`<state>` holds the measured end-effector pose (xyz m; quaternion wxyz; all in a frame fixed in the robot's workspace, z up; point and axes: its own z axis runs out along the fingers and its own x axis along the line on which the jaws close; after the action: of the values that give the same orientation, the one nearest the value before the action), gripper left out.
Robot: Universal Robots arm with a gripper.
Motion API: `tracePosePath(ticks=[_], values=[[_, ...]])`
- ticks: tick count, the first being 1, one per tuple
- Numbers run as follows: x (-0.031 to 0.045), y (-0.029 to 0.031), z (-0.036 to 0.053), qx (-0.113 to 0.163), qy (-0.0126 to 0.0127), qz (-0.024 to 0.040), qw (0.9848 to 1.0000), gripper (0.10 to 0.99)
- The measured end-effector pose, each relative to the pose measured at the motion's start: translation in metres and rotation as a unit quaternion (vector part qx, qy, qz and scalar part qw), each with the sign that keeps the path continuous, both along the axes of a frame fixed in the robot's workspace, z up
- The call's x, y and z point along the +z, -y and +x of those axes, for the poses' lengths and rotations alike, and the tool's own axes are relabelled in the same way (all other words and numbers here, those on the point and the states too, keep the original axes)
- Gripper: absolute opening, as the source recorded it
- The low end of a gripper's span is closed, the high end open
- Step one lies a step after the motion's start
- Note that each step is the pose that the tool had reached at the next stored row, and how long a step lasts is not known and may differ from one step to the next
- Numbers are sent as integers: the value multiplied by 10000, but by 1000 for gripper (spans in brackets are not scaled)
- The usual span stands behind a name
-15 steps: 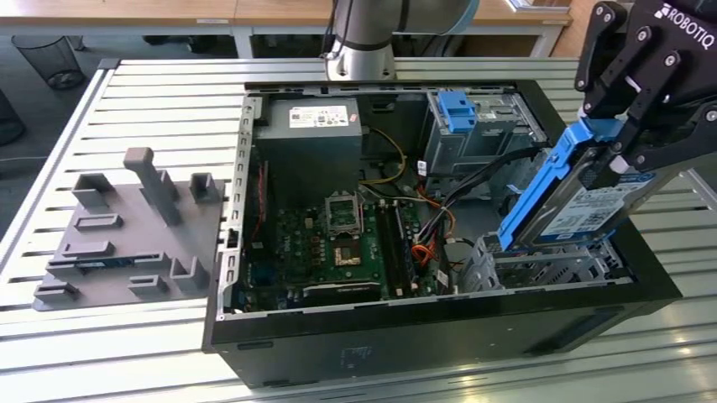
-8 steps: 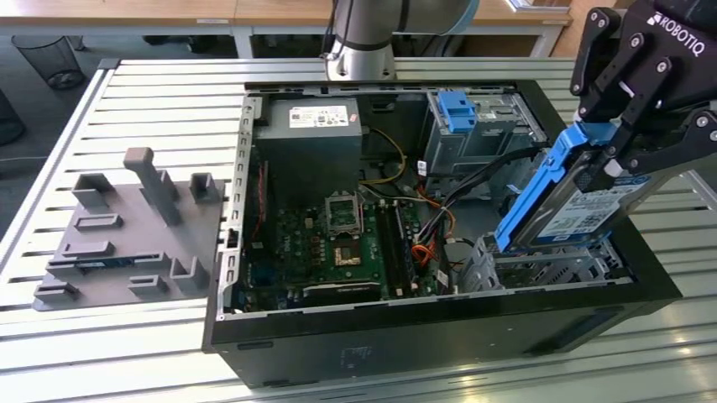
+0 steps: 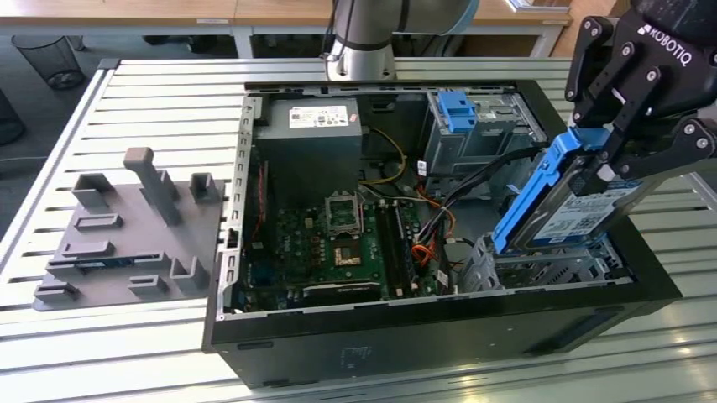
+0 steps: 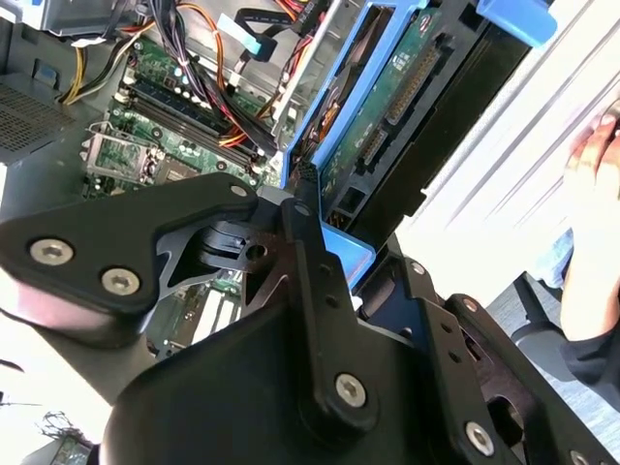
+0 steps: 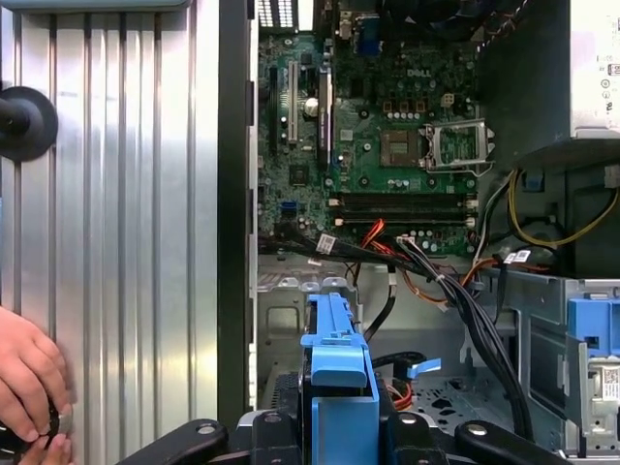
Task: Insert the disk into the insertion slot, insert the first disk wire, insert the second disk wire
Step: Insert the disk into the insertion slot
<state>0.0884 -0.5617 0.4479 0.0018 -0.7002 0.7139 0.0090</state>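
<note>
My gripper [image 3: 610,164] is shut on the disk [image 3: 573,210], a silver-grey drive with a white label in a bright blue carrier. In the exterior view the disk hangs tilted, its lower end just above the insertion slot [image 3: 538,264], the low perforated silver cage in the open computer case's front corner on the exterior view's right. The second wrist view shows the disk's green circuit board [image 4: 387,107] and blue carrier [image 4: 341,247] between black fingers [image 4: 308,242]. In the first wrist view the carrier's edge [image 5: 334,363] stands above my gripper [image 5: 339,431]. Black and orange wires [image 5: 446,286] lie loose beside the cage.
A taller grey cage with a blue tab [image 3: 476,126] stands behind the slot, with the motherboard [image 3: 336,235] and power supply [image 3: 308,143] beside it. A grey fixture plate [image 3: 123,235] lies on the slatted table [image 3: 146,92]. A person's hand [image 5: 29,383] rests outside the case.
</note>
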Motion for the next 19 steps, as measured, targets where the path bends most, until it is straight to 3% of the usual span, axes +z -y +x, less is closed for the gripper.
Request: tracePosePath(ticks=[19], values=[[-101, -64, 0, 0, 0, 1, 10000, 365]])
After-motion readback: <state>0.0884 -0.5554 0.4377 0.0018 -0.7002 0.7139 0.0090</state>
